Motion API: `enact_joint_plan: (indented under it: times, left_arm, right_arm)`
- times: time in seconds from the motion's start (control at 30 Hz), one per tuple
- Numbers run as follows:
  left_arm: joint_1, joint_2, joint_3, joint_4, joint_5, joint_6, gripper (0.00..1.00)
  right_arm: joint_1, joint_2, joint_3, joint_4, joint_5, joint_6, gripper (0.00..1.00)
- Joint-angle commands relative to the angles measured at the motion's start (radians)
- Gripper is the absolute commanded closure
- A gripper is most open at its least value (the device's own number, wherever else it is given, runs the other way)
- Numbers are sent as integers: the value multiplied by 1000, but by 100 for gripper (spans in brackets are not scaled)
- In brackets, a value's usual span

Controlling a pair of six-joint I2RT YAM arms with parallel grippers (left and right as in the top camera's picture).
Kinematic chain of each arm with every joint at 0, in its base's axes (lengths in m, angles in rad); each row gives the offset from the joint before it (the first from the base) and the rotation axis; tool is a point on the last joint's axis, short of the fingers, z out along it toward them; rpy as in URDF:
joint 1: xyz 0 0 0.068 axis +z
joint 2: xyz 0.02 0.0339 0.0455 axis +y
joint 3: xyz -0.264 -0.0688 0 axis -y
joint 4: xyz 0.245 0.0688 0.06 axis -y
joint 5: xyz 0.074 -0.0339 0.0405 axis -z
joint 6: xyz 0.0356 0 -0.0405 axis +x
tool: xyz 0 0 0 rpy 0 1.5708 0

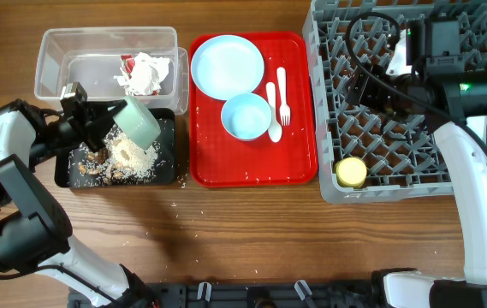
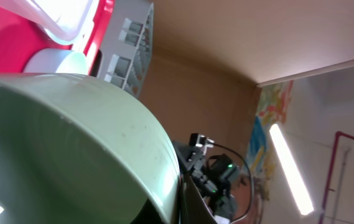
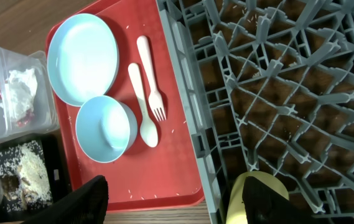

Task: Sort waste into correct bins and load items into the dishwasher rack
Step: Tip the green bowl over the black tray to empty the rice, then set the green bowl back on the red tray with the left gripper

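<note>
Our left gripper (image 1: 89, 118) is clamped on the rim of the pale green bowl (image 1: 138, 122), as far as the overhead view lets us judge. The bowl is tipped above the black tray (image 1: 164, 171), where the food scraps (image 1: 127, 156) lie heaped.

We see 3 risks:
- **Wrong bin:** the bowl hangs at the tray's far edge, just beside the clear tub (image 1: 55, 51) holding crumpled paper (image 1: 145, 73), so leftover crumbs could land there.
- **Slipping:** a rim-only hold could let the bowl twist or slip.
- **Collision:** our right gripper (image 3: 177, 208) hangs over the rack with its fingers spread and empty, and the 2 arms could collide if both reach for the red serving tray (image 1: 252, 162).

The wooden table (image 1: 252, 231) carries a few stray crumbs. Around it we see a brown wall, 1 strip light and a colourful poster.
</note>
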Motion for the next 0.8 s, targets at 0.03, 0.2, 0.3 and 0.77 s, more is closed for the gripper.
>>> enact_joint_plan:
  times: [0.03, 0.2, 0.3, 0.77]
  left_arm:
    - [-61, -99, 23, -6, -125, 102, 96]
    - [-410, -319, 153, 186, -663, -82, 96]
    - [-727, -321, 153, 297, -1028, -151, 96]
    - [-1170, -25, 153, 338, -1410, -523, 91]
  right_arm:
    - [6, -3, 17, 4, 13, -21, 29]
    - [6, -3, 17, 10, 12, -20, 29]
    - [6, -3, 17, 6, 12, -20, 29]
    - [6, -3, 17, 3, 12, -32, 29]
